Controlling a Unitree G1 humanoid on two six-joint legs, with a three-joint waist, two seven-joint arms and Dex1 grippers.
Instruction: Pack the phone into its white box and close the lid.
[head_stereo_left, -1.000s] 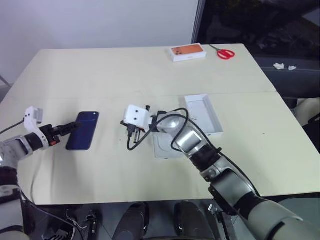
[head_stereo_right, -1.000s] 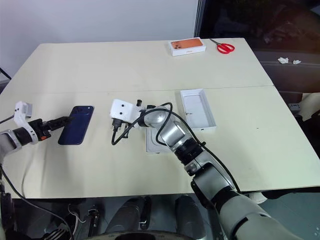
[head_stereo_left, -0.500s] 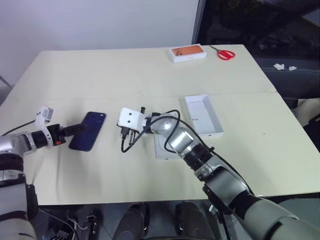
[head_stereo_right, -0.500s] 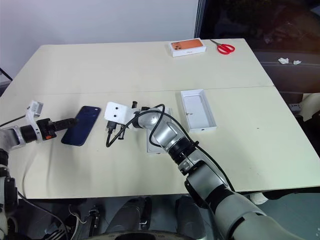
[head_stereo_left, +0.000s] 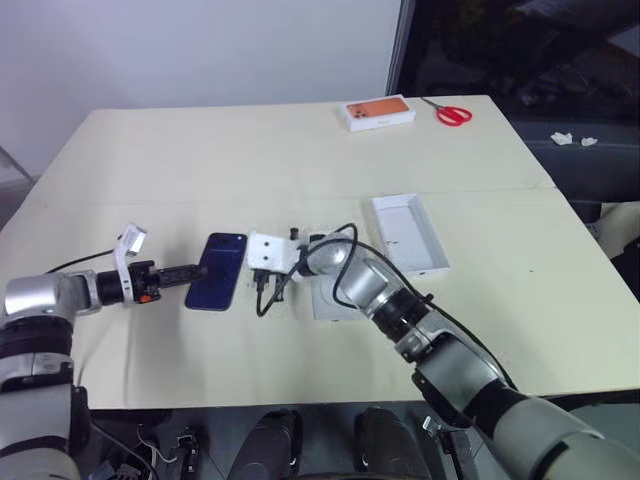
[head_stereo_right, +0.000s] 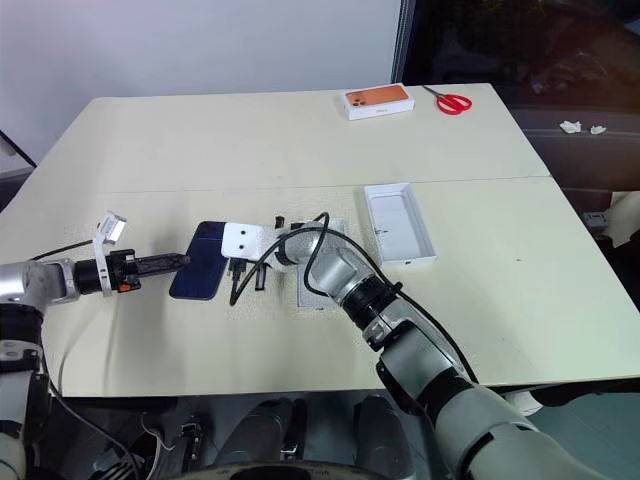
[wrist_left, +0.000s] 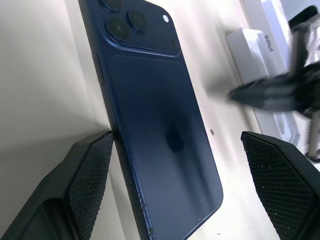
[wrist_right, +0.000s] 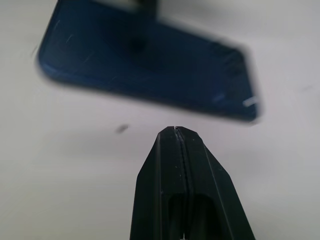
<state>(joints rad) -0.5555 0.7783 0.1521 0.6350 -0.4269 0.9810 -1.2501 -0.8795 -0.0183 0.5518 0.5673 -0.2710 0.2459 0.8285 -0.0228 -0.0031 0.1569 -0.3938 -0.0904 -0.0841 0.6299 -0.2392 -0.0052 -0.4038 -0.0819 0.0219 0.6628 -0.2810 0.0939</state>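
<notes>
Left tool (head_stereo_left: 198, 270) agape, right tool (wrist_right: 176, 131) pinched shut, over cream table (head_stereo_left: 200, 160) beside dark window (head_stereo_left: 520, 40).

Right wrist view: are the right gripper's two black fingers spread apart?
No: the right gripper has its fingers pressed together, tips meeting just short of the phone lying on the table.

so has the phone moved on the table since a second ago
Yes. The phone has slid toward the lid to its right; the gap between them is clearly narrower than before.
</notes>
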